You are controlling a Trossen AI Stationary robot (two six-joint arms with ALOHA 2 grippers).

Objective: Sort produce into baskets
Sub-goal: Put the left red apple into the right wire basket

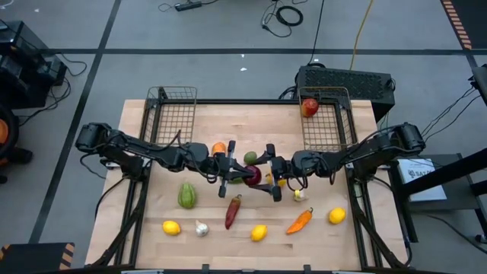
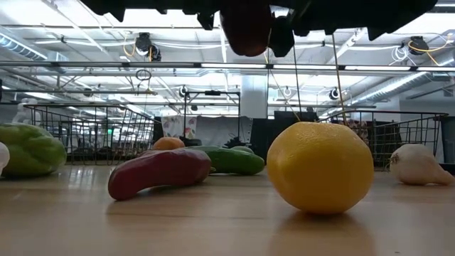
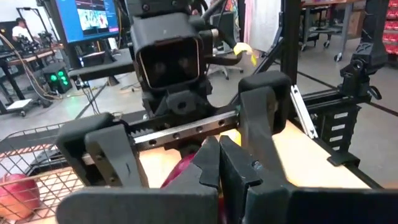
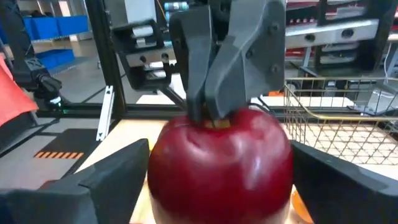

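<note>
Nearest, lemon, chilli and garlic lie on the table's front part. Mid-table, above the board, left gripper pinches a red onion by its top; right gripper faces it, fingers spread either side. Farthest, two baskets at the rear edge, the right basket holding one apple.
</note>
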